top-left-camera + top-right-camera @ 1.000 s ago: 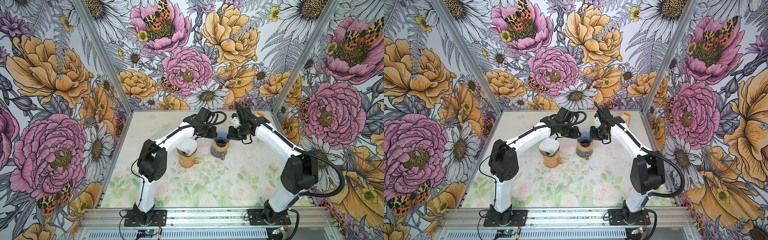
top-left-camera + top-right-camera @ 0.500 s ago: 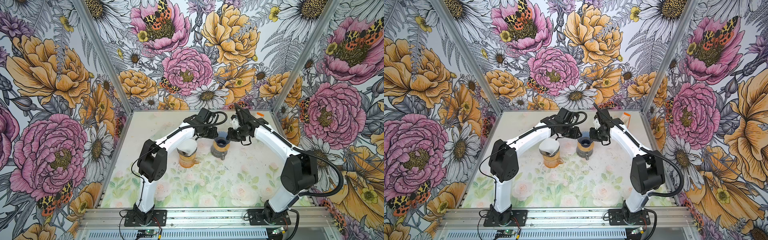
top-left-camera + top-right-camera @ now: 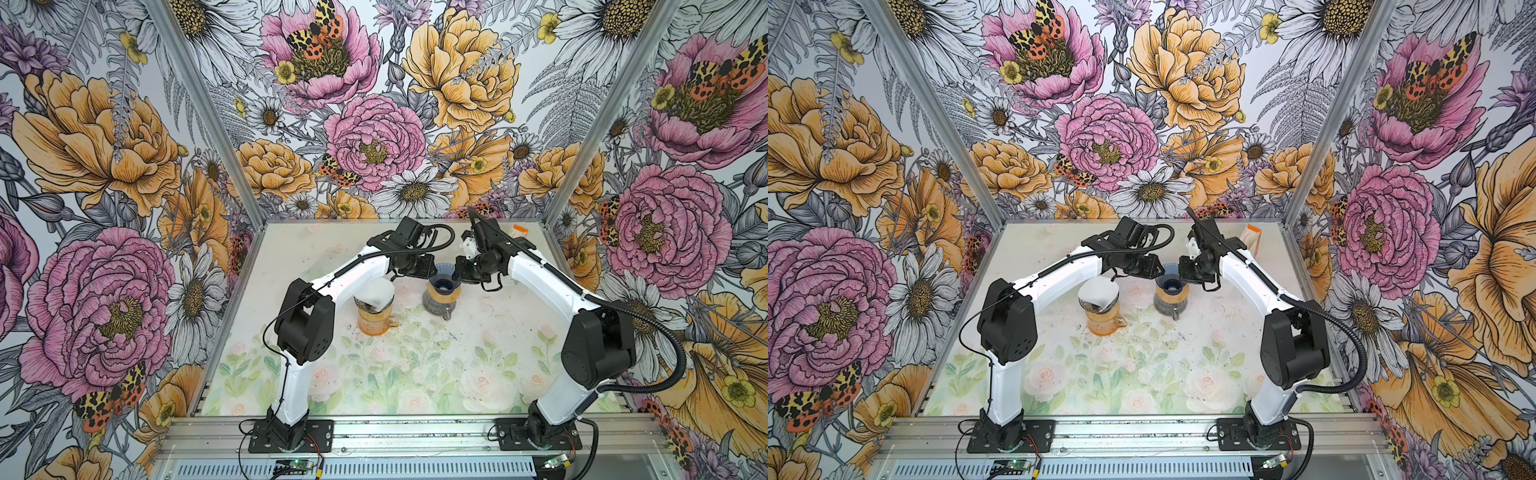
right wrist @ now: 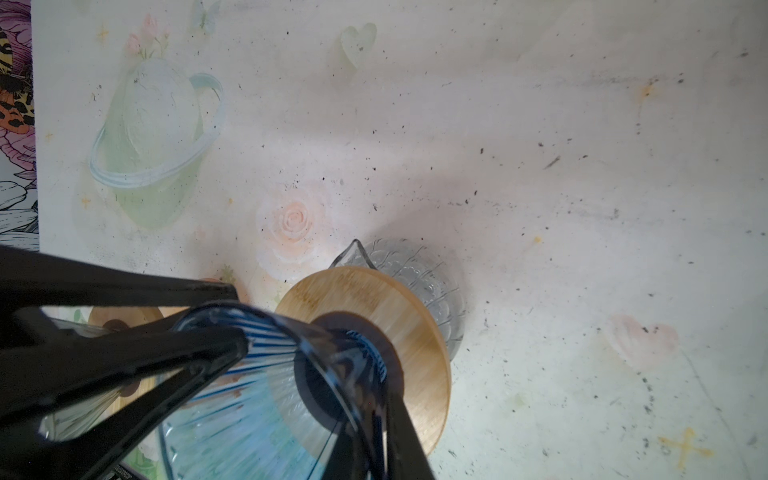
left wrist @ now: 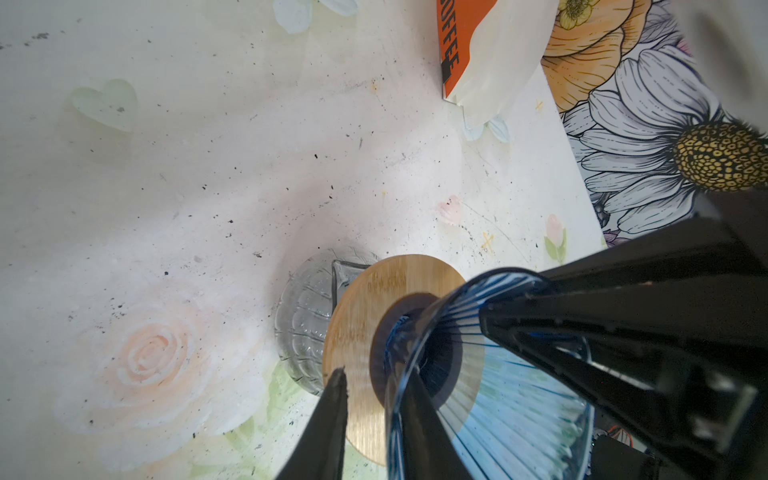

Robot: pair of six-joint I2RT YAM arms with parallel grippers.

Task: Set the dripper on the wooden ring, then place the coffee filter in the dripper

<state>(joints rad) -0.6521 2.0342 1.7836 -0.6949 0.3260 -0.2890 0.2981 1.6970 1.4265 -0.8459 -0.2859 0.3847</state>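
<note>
A blue ribbed glass dripper (image 3: pixel 442 277) (image 3: pixel 1170 274) sits by its wooden collar (image 5: pixel 365 316) on a clear glass carafe (image 3: pixel 438 305); its inside shows bare glass. My left gripper (image 3: pixel 428 270) (image 5: pixel 376 374) is closed about the dripper's rim, one finger inside the cone and one outside. From the opposite side my right gripper (image 3: pixel 459 272) (image 4: pixel 378 407) pinches the rim tightly. A white paper coffee filter (image 3: pixel 376 292) (image 3: pixel 1098 291) sits in the top of an amber carafe (image 3: pixel 374 322) to the left.
An orange pack of white filters (image 3: pixel 519 230) (image 5: pixel 490 50) stands at the back right against the wall. Dark grounds speckle the floral tabletop (image 3: pixel 415 365). The amber carafe is close beside my left forearm.
</note>
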